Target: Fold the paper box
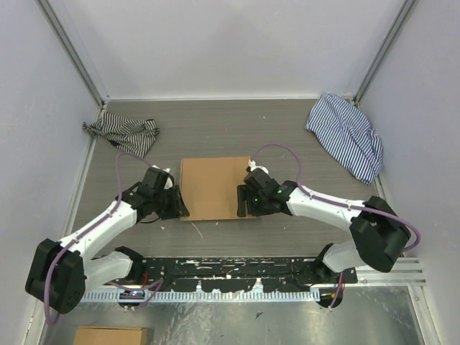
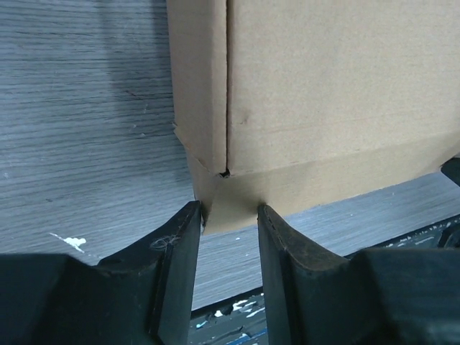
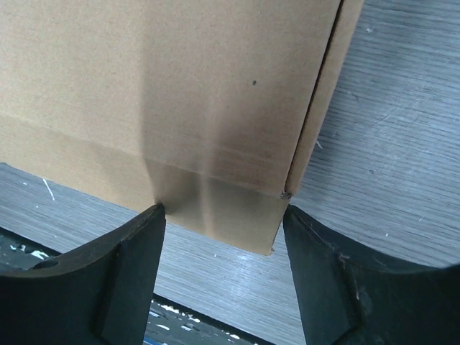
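Paper box point(image 1: 212, 188) lies flat mid-table point(image 1: 287, 144), between both arms, looking mostly closed up; a dark seam shows at each near corner.

Left gripper point(image 2: 228, 210): jaws part-spread, straddling the near-left corner of the front wall. One finger point(image 2: 183, 237) touches the cardboard edge; the other sits just beside it. No real pinch that I can see.

Right gripper point(image 3: 223, 214): jaws spread wide around the near-right corner, with nothing between them squeezed.

My read is that the step in hand is seating the front wall and corners. To do it well:
- I close both sides evenly so the box does not skew.
- I press along the crease, not on the loose edge.
- I watch the left corner, where the edge looks slightly ragged and could buckle.
- I keep the fingertips low and near the table.
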### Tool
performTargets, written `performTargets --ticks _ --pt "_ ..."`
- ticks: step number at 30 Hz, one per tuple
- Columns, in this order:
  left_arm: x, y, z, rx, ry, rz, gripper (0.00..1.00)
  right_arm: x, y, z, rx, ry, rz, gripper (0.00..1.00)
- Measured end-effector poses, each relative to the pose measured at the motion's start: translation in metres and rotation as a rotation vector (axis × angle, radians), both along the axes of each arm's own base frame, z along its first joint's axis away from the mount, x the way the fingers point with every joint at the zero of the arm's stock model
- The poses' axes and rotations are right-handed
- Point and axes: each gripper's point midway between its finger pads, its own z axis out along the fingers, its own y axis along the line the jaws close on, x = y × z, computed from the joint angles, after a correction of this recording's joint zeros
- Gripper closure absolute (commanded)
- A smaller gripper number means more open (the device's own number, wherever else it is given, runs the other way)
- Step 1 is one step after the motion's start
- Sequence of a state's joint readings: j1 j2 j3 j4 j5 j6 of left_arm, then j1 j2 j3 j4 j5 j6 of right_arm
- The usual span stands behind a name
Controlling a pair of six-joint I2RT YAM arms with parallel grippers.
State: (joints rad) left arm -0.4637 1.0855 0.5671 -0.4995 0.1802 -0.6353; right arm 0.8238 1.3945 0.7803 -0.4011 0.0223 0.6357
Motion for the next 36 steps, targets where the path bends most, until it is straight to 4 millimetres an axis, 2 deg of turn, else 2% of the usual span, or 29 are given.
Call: performTargets --ticks 6,13,16,20,24,29,30,31,32,33,35,36 --pt "0.004 0.005 -0.010 0.034 -0.008 0.020 0.58 0.003 -0.005 -0.008 -0.032 -0.004 -0.020 0.30" --pt "0.009 0.024 -0.026 0.120 -0.037 0.088 0.56 0.009 -0.008 -0.016 -0.062 -0.022 -0.052 0.34" --pt "0.013 0.027 -0.022 0.127 -0.065 0.112 0.55 0.009 -0.009 -0.016 -0.069 -0.031 -0.054 0.34" --pt "0.017 0.027 -0.006 0.100 -0.128 0.129 0.54 0.003 -0.013 -0.009 -0.093 -0.037 -0.044 0.33" --pt "0.015 0.027 0.019 0.046 -0.207 0.137 0.54 0.002 -0.010 0.030 -0.073 -0.086 -0.034 0.32" --pt "0.007 0.024 0.041 -0.021 -0.249 0.132 0.56 0.030 0.009 0.115 0.022 -0.245 -0.049 0.30" --pt "0.006 0.022 0.043 -0.034 -0.250 0.127 0.58 0.037 0.012 0.126 0.030 -0.271 -0.051 0.31" --pt "0.005 0.020 0.044 -0.045 -0.248 0.120 0.62 0.045 0.015 0.137 0.030 -0.296 -0.055 0.33" --pt "0.003 0.018 0.044 -0.055 -0.240 0.113 0.68 0.054 0.018 0.146 0.028 -0.315 -0.056 0.44" --pt "0.002 0.016 0.043 -0.063 -0.225 0.102 0.77 0.066 0.022 0.153 0.022 -0.331 -0.060 0.65" --pt "-0.001 0.009 0.039 -0.081 -0.192 0.081 0.98 0.094 0.029 0.160 0.005 -0.354 -0.065 0.93" --pt "-0.003 0.005 0.035 -0.091 -0.168 0.059 1.00 0.112 0.033 0.159 0.005 -0.350 -0.073 0.98"
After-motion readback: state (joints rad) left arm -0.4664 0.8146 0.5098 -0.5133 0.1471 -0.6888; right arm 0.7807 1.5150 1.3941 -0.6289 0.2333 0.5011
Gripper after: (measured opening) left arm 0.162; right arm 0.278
